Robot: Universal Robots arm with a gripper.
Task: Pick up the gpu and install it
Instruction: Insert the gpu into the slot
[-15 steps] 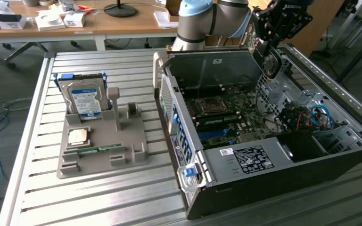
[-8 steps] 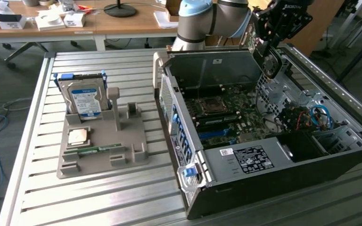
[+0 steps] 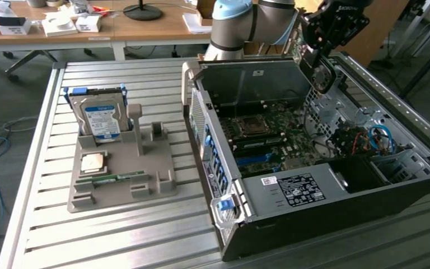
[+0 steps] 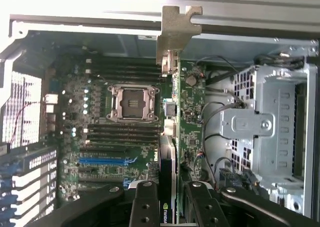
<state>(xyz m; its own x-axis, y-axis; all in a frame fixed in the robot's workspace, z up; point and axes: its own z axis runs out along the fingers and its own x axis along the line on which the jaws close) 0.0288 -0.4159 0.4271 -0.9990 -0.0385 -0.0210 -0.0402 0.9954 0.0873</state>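
Clamping the gpu (image 4: 168,152) edge-on in the gripper (image 4: 171,194), jaws narrowed onto the card. Showing an NVIDIA mark (image 4: 165,210) on the dark edge by the black fingers (image 4: 145,202), with a pale tan-grey bracket (image 4: 177,27) at the far end. Hanging over the motherboard (image 4: 125,132) inside the open computer case (image 3: 200,112). Bearing a white label (image 3: 299,189) on the power supply, print too small to read.

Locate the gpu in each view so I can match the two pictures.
Exterior view: the gpu hangs from the gripper above the open case's far end, toward the exterior view's right.
Wrist view: the gpu is edge-on, clamped between the fingers, its tan bracket farthest from them, over the motherboard.
Shared landmark: the CPU socket.
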